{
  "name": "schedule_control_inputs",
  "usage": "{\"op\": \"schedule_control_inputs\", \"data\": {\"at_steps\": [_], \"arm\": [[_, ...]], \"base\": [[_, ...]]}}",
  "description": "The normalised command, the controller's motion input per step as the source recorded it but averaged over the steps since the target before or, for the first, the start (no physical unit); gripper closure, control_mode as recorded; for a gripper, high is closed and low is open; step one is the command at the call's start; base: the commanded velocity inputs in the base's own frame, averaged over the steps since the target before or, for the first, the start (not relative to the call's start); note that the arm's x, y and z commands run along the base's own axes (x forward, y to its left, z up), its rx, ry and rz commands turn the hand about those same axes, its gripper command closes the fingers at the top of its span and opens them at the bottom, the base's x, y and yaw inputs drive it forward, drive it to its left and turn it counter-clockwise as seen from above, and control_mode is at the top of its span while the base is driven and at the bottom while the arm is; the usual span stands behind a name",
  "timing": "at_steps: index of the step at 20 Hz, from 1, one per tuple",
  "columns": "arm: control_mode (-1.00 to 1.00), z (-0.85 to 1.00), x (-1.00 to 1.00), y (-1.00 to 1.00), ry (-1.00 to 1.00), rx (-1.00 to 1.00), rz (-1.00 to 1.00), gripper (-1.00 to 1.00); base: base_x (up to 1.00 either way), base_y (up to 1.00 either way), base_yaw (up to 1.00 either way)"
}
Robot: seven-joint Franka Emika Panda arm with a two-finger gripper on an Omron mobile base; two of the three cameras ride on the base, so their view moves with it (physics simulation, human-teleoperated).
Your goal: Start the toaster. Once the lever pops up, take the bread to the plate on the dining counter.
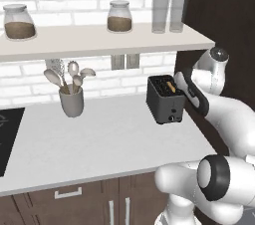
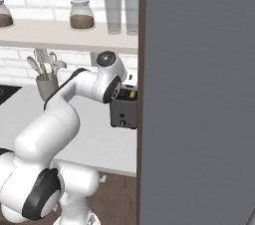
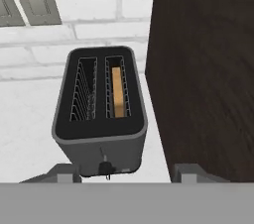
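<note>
The black toaster (image 1: 165, 100) (image 2: 124, 112) stands on the pale worktop against a dark cabinet side. In the hand view I look down on the toaster (image 3: 99, 119) with its two slots. The bread (image 3: 117, 91) sits sunk in the right slot, and its golden edge (image 1: 171, 87) also shows from the left base view. A small lever knob (image 3: 105, 166) is low on the toaster's near narrow face. My gripper (image 3: 126, 173) hovers above and in front of that face, open, its fingertips (image 3: 64, 171) spread narrower than the toaster. Nothing is between them. The plate and the dining counter are out of view.
A dark wood cabinet side (image 3: 208, 69) stands close to the right of the toaster. A grey utensil cup (image 1: 71, 100) sits at the left on the worktop (image 1: 109, 144), a black cooktop (image 1: 7, 134) further left. A shelf (image 1: 99, 40) with jars and glasses hangs overhead.
</note>
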Motion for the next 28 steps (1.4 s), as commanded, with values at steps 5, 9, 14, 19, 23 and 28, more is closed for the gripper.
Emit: {"op": "schedule_control_inputs", "data": {"at_steps": [5,9,14,19,23,28], "arm": [[-1.00,0.00,0.01,0.12,-0.08,-0.05,-0.04,-1.00],[-1.00,0.00,0.09,0.01,-0.02,0.00,0.00,-1.00],[-1.00,0.00,0.08,0.02,-0.04,0.00,0.00,-1.00],[-1.00,0.00,0.00,0.00,0.00,0.00,0.00,-1.00],[-1.00,0.00,0.00,0.00,0.00,0.00,0.00,-1.00],[-1.00,0.00,0.00,0.00,0.00,0.00,0.00,-1.00]], "base": [[0.00,0.00,0.00],[0.00,0.00,0.00],[0.00,0.00,0.00],[0.00,0.00,0.00],[0.00,0.00,0.00],[0.00,0.00,0.00]]}}
